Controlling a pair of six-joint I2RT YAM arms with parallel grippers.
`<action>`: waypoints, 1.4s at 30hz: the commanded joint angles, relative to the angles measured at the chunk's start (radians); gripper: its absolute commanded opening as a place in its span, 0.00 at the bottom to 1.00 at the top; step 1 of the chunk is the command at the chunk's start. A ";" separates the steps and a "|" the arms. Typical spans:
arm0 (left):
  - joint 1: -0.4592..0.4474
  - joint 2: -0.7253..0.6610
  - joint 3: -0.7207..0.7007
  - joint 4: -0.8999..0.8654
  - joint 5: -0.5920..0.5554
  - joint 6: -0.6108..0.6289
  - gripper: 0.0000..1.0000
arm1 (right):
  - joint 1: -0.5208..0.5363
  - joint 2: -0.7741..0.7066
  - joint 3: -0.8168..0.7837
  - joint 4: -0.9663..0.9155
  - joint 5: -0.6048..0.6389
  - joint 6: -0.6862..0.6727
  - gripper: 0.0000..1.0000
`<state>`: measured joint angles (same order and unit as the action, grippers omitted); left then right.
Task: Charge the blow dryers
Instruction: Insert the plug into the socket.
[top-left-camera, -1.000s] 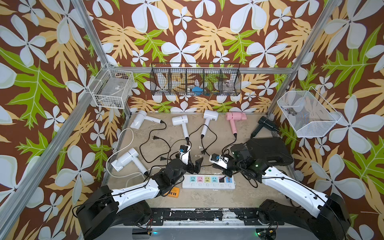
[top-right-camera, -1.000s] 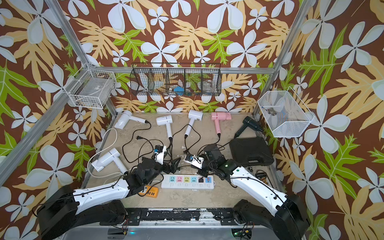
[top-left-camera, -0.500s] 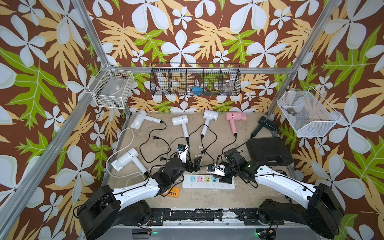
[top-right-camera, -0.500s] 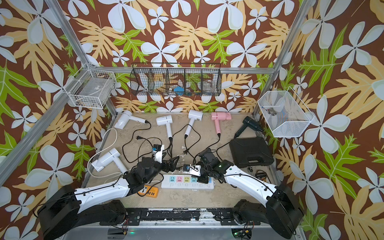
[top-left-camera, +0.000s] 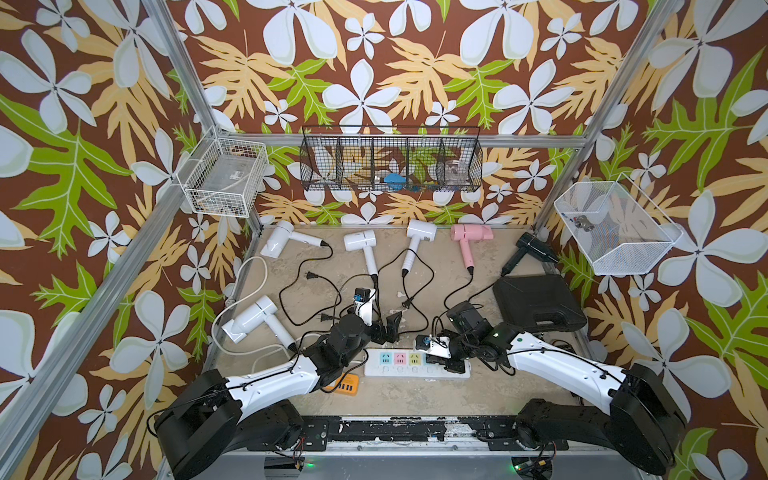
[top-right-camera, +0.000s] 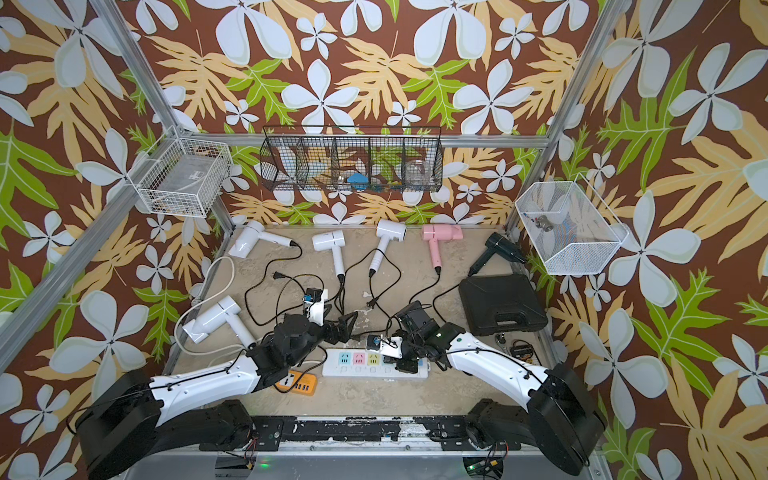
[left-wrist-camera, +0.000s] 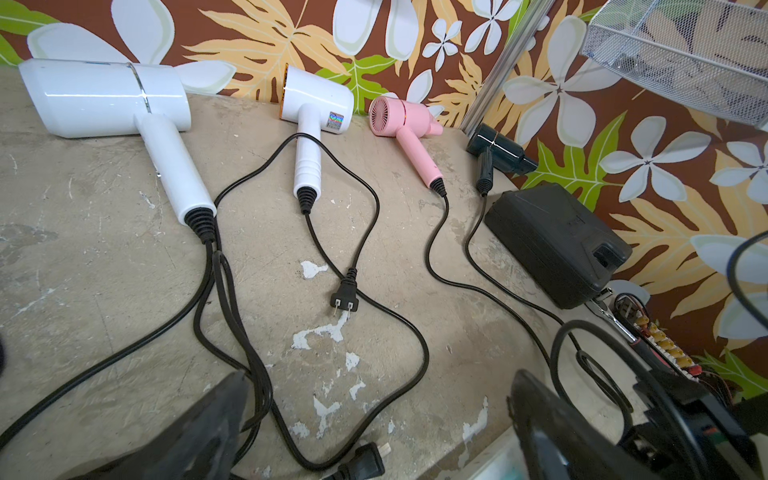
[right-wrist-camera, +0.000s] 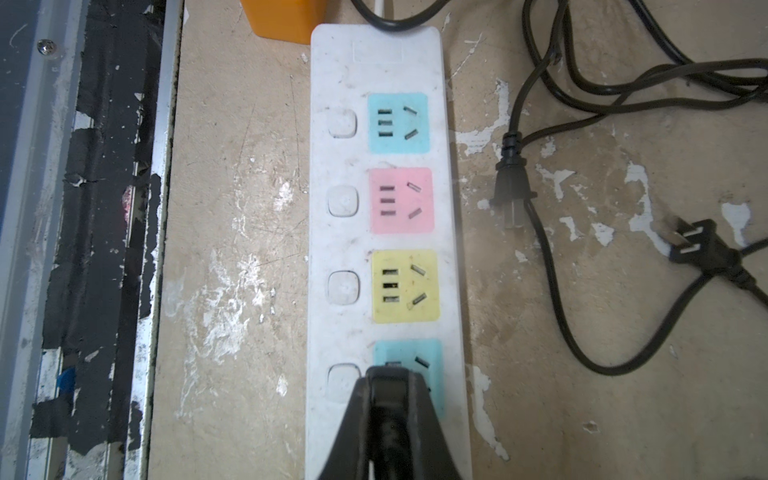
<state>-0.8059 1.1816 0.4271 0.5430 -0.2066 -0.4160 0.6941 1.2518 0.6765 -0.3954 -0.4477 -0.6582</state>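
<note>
Beige tabletop (top-left-camera: 478, 395), right gripper (right-wrist-camera: 390, 376) clamped on black plug (right-wrist-camera: 388, 390) (over white power strip (right-wrist-camera: 332, 232)), left gripper (top-left-camera: 384, 328) spread wide

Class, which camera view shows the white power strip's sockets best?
The right wrist view: the white power strip runs down its middle, slots sharp. In both top views it is small, its end hidden by the right gripper, shut on a plug. The left wrist view shows a blurred corner.

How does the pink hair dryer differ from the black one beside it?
The pink blow dryer is pale; the black blow dryer is dark. The pink one's handle points almost straight toward the front; the black one's slants, ending near the black case. The black one's handle looks shorter. Both lie flat, trailing black cords.
</note>
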 joint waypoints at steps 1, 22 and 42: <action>0.001 -0.004 0.001 0.002 -0.007 0.000 1.00 | 0.002 0.006 -0.004 0.009 -0.009 0.005 0.00; 0.000 -0.014 -0.003 0.002 -0.003 0.003 1.00 | 0.002 0.037 -0.006 0.016 0.021 0.006 0.00; 0.001 -0.013 -0.005 0.006 -0.003 0.005 1.00 | 0.002 0.139 0.027 -0.103 0.098 -0.027 0.00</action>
<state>-0.8059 1.1694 0.4236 0.5430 -0.2058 -0.4160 0.6949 1.3678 0.7151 -0.3889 -0.4393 -0.6815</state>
